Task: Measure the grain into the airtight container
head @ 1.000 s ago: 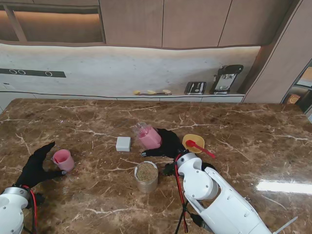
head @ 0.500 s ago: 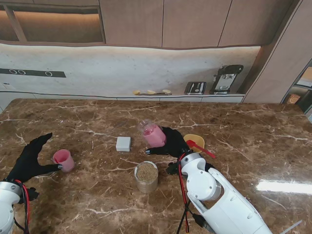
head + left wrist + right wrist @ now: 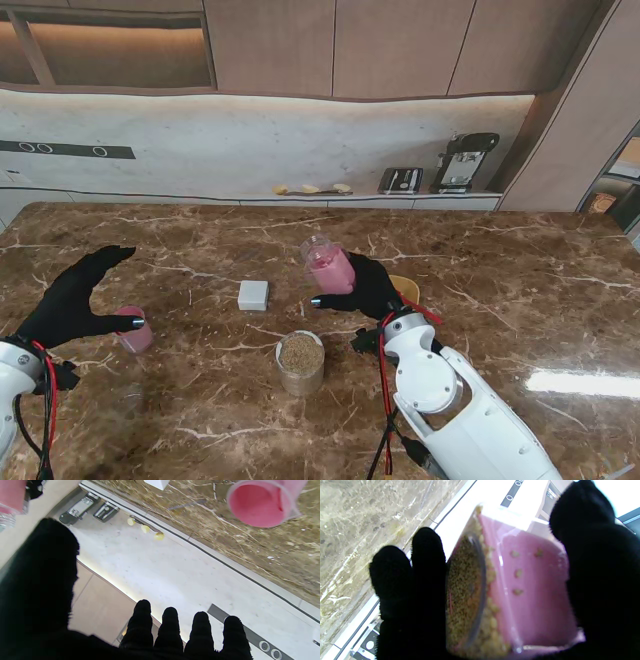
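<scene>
Above table, right hand (image 3: 368, 287) gripping pink container (image 3: 329, 266)

Found no readable text, label, brand or number anywhere. Saw only small white ring marks on the dark wall strip (image 3: 66, 150), wordless. Noted plain surfaces on the pink container (image 3: 330, 268), the pink cup (image 3: 136, 333), the white block (image 3: 253, 295) and the grain jar (image 3: 300, 363); too small to tell on the back-counter appliances (image 3: 466, 160).

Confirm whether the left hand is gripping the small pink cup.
No: the left hand hovers open above the small pink cup, fingers spread.
</scene>
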Robot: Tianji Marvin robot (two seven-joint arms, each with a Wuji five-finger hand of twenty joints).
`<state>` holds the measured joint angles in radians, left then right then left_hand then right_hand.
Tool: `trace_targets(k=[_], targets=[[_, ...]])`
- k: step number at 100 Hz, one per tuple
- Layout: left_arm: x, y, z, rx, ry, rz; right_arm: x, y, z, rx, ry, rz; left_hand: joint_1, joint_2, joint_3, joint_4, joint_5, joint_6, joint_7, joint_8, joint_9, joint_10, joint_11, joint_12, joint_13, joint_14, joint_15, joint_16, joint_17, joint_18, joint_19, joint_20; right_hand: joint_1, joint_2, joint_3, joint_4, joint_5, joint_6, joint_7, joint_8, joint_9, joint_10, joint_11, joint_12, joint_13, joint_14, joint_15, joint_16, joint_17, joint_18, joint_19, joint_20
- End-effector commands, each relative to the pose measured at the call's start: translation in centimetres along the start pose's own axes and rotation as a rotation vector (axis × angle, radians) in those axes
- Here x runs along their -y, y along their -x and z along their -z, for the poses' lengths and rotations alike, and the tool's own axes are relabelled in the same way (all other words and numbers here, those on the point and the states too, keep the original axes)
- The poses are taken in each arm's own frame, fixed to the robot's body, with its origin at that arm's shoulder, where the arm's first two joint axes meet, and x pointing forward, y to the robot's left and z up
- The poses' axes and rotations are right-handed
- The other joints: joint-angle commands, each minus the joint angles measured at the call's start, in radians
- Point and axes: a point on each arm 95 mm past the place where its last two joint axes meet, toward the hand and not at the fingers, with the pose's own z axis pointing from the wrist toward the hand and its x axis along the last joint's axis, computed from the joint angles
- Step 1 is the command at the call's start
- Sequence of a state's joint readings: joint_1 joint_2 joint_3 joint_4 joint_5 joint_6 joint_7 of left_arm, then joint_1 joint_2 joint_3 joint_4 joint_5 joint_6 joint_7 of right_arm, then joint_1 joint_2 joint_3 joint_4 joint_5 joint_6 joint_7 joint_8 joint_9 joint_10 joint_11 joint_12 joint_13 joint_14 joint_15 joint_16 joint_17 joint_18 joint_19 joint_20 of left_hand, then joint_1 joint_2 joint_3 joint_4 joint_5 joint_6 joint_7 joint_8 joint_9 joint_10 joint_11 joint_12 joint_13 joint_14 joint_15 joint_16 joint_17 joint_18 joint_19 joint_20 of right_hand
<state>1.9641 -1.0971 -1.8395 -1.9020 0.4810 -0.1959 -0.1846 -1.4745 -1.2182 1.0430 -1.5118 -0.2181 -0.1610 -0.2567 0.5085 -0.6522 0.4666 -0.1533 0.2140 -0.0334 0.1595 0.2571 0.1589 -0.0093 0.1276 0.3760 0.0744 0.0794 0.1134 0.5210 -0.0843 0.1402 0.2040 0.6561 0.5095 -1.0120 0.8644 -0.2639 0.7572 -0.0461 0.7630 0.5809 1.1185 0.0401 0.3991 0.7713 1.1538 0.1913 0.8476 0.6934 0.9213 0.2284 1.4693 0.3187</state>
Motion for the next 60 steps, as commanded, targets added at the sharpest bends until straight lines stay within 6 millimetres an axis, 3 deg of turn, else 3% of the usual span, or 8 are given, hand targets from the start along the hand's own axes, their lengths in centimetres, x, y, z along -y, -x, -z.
trace_targets(k=[1,16,30,40,48,50,55,60], targets=[[0.7,-1.6,-0.7,-0.034,0.015,-0.021,0.0,0.6,0.3,0.012,0.006,-0.018,0.009,0.034,-0.034,0.038,0.033,-0.011,0.018,-0.009,0.009,-0.007,0.021,-0.012,0.057,0.034,0.035,0.039,-0.009,0.037,0.056,0.114,0.130,0.364,0.240,-0.015,0.115,-0.225,0.164,0.013,0.107,-0.114,0.182,0.024,0.049,-0.142,0.034,-0.011,-0.015,-0.085,-0.005,0.019],[2.0,-4.5,-2.5,-0.072,0.096,-0.068,-0.5,1.3,0.4,-0.004,0.039,-0.044,0.022,0.048,-0.046,0.044,0.059,0.008,0.032,-0.011,0.015,-0.002,0.032,-0.016,0.112,0.054,0.072,0.087,0.041,0.066,0.118,0.177,0.132,0.368,0.237,-0.015,0.114,-0.223,0.163,0.013,0.107,-0.115,0.182,0.024,0.048,-0.142,0.033,-0.011,-0.015,-0.085,-0.005,0.019],[2.9,-7.3,-4.5,-0.101,0.166,-0.116,-0.7,1.9,0.4,-0.012,0.050,-0.058,0.027,0.050,-0.009,0.049,0.103,0.142,0.036,-0.035,0.020,0.036,0.065,-0.012,0.145,0.048,0.070,0.090,0.100,0.034,0.240,0.197,0.133,0.368,0.236,-0.014,0.113,-0.223,0.163,0.012,0.106,-0.115,0.181,0.024,0.048,-0.142,0.033,-0.011,-0.015,-0.085,-0.005,0.019],[2.9,-9.0,-6.2,-0.110,0.232,-0.159,-0.9,2.2,0.3,-0.015,0.069,-0.068,0.020,0.038,0.069,0.042,0.139,0.209,0.065,-0.061,0.029,0.085,0.099,-0.029,0.145,0.042,0.060,0.021,0.123,-0.043,0.354,0.010,0.133,0.368,0.235,-0.014,0.113,-0.222,0.163,0.012,0.105,-0.114,0.181,0.024,0.048,-0.142,0.033,-0.011,-0.015,-0.085,-0.005,0.019],[2.4,-10.3,-7.4,-0.106,0.285,-0.191,-1.1,2.5,0.3,-0.023,0.082,-0.082,0.019,0.034,0.110,0.040,0.148,0.229,0.080,-0.067,0.039,0.113,0.123,-0.047,0.147,0.050,0.061,-0.013,0.136,-0.087,0.423,-0.087,0.133,0.368,0.235,-0.013,0.113,-0.222,0.163,0.012,0.106,-0.114,0.181,0.024,0.048,-0.142,0.033,-0.011,-0.015,-0.085,-0.005,0.019],[2.3,-10.5,-7.7,-0.103,0.299,-0.200,-1.1,2.5,0.2,-0.026,0.085,-0.087,0.024,0.036,0.108,0.042,0.145,0.232,0.083,-0.067,0.035,0.117,0.129,-0.065,0.141,0.049,0.065,-0.034,0.132,-0.101,0.461,-0.149,0.134,0.368,0.234,-0.013,0.113,-0.222,0.163,0.012,0.107,-0.114,0.181,0.024,0.048,-0.142,0.033,-0.011,-0.015,-0.085,-0.005,0.019],[1.7,-11.2,-8.3,-0.094,0.320,-0.225,-1.3,2.6,0.2,-0.033,0.092,-0.097,0.028,0.036,0.129,0.041,0.143,0.230,0.089,-0.064,0.036,0.119,0.132,-0.079,0.142,0.051,0.074,-0.048,0.137,-0.117,0.520,-0.209,0.136,0.368,0.234,-0.013,0.113,-0.224,0.163,0.012,0.106,-0.115,0.181,0.023,0.048,-0.142,0.033,-0.011,-0.015,-0.085,-0.005,0.019],[1.2,-11.7,-9.0,-0.083,0.343,-0.248,-1.4,2.8,0.2,-0.040,0.099,-0.106,0.031,0.039,0.134,0.042,0.137,0.224,0.090,-0.063,0.038,0.116,0.129,-0.088,0.140,0.055,0.088,-0.048,0.143,-0.110,0.568,-0.221,0.137,0.369,0.232,-0.013,0.113,-0.225,0.162,0.012,0.106,-0.115,0.181,0.023,0.046,-0.142,0.032,-0.012,-0.015,-0.085,-0.005,0.019]])
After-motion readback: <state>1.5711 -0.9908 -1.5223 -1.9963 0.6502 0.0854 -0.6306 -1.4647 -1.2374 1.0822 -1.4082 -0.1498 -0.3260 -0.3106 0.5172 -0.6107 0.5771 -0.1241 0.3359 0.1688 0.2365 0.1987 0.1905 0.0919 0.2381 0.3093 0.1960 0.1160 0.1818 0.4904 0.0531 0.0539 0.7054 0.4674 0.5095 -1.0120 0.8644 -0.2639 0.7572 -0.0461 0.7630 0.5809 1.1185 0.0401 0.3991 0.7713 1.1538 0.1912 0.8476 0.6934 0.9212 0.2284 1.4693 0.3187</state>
